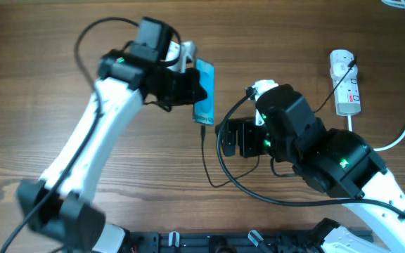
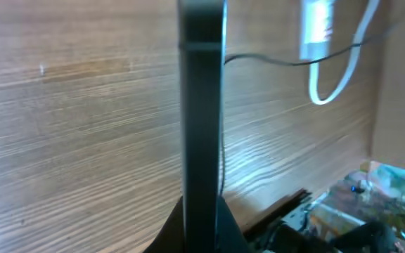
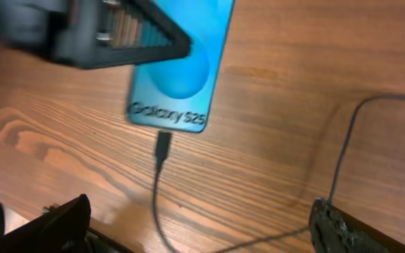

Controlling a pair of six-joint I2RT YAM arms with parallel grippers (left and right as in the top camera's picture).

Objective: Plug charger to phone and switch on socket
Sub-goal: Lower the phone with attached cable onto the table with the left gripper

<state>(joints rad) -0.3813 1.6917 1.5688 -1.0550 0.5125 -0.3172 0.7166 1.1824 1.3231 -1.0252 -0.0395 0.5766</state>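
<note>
Phone pinched, charger at its port, above a wood-grain table (image 1: pixel 34 84).

The left gripper (image 1: pixel 194 86) holds the phone (image 3: pixel 181 63) up above the table's middle (its teal screen reads "Galaxy S25"). The charger (image 3: pixel 162 151) plug meets the phone's bottom edge. The right gripper (image 1: pixel 222 139), fingers spread wide, hovers just beside the cable. The white socket (image 1: pixel 345 83) lies far right.

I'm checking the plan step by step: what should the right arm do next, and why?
Probably draw the right gripper back and head for the socket. Its jaws stand open and empty, the charger plug looks seated in the bottom edge of the phone, the left gripper holds the phone, and a black cable is plugged in at the socket.
</note>
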